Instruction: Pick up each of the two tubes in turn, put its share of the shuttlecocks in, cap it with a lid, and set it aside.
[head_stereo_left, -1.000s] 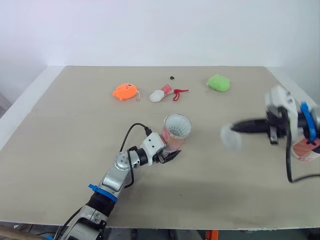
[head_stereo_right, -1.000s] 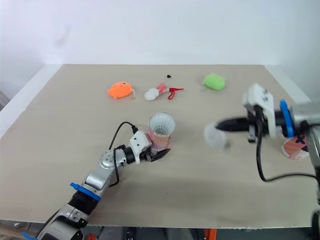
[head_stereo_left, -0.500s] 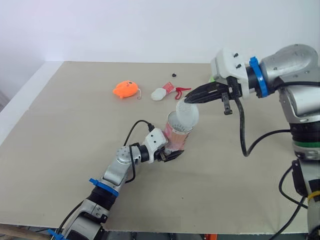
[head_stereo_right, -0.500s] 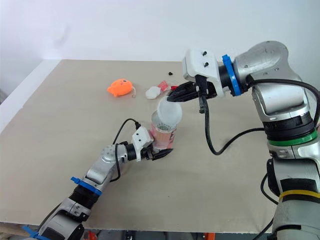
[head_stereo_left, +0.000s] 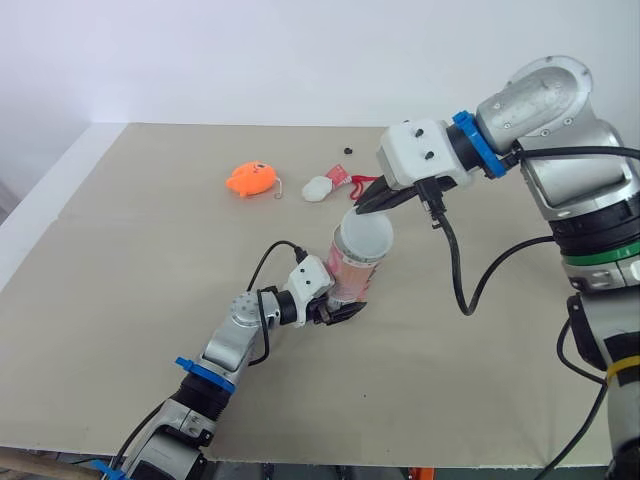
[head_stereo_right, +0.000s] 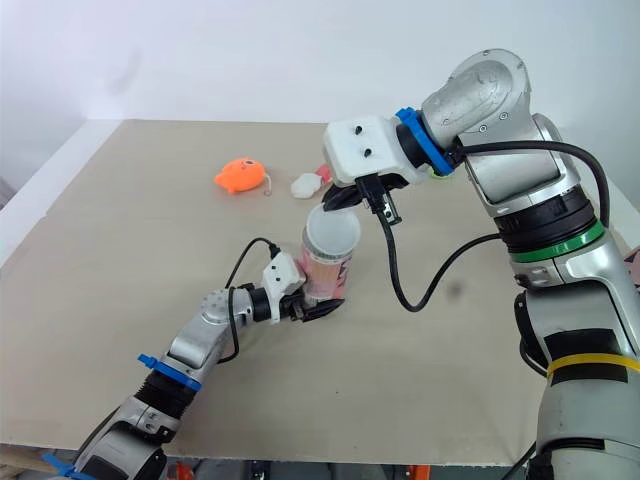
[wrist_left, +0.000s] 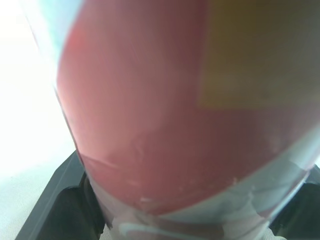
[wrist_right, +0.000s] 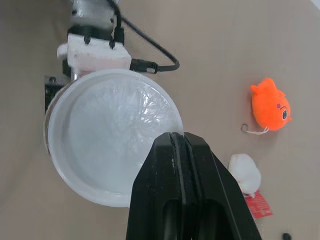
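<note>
Left eye view: the left gripper is closed on the lower part of the red tube, which leans mouth-up near the middle of the table. The right gripper has its fingers pinched together on the far rim of the clear lid. The lid lies over the tube's mouth; whether it is fully seated cannot be told. Right wrist view: faint feather-like lines show through the lid. An orange toy and a white object lie beyond the tube, well apart from it.
</note>
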